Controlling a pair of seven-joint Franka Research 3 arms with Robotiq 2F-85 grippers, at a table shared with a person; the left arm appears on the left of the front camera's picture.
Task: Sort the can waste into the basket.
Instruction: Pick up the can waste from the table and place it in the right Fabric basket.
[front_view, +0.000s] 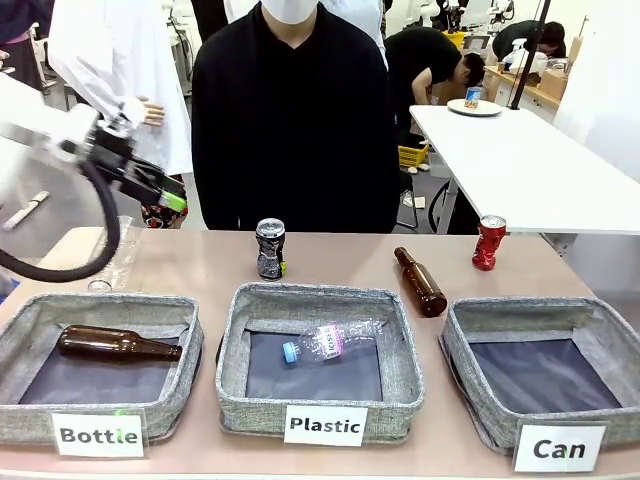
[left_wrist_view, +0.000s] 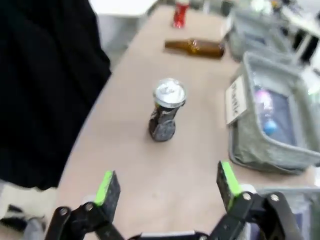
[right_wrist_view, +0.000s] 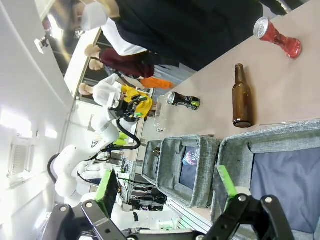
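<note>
Left gripper (left_wrist_view: 167, 187): jaws spread wide, nothing between the green pads. It hangs above the table (front_view: 200, 265) at the robot's left, aimed along the far edge towards the black-and-silver can (front_view: 270, 248), which I judge to be lining up for a first pick. Right gripper (right_wrist_view: 167, 185): likewise spread and empty, held off to the side, pointing nearly level across the table. Can waste: both items stand upright on the table, outside every basket. The black-and-silver can is behind the "Plastic" basket (front_view: 320, 295), just in front of the person (front_view: 290, 120). The red can (front_view: 489, 242) is at the far right edge, behind the "Can" basket and well apart from the first can. A loose brown glass bottle (front_view: 420, 283) lies on its side between the two cans, near the "Can" basket's far left corner. Containers: the "Can" basket shows a bare dark floor, so no sorting of cans is done yet. The "Plastic" basket holds one clear plastic bottle (front_view: 325, 342) lying flat. The "Bottle" basket (front_view: 100, 305) holds one brown bottle (front_view: 115, 344) on its side.
</note>
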